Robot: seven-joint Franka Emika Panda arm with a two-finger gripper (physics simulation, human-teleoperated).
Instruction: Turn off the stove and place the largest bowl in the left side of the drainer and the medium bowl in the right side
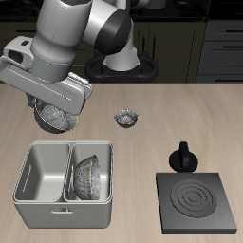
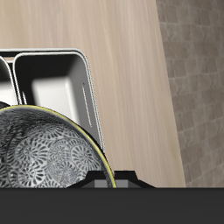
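Behind the drainer (image 1: 46, 195), toward the table's back edge, I have the gripper (image 1: 54, 109) up off the surface with a speckled bowl (image 1: 55, 118) hanging under it, its fingers clamped on that bowl's rim as far as I can judge; the wrist view shows the bowl (image 2: 48, 149) close under the camera and the drainer (image 2: 52, 70) beyond it. One bowl (image 1: 90, 175) leans tilted in one compartment already; the other compartment is bare. The smallest bowl (image 1: 127, 119) sits apart, mid-table. The stove (image 1: 196, 203) near the front edge looks dark, its knob (image 1: 182, 158) just behind it, so I take the burner as off.

I can't say for sure which bowl I carry, though I'd guess the last one due. To do this well I want it centred over the bare compartment, clear of the central wall and rounded rim, then lowered before I let go. Open table lies all round the drainer; only the tub's rim stands in the path.
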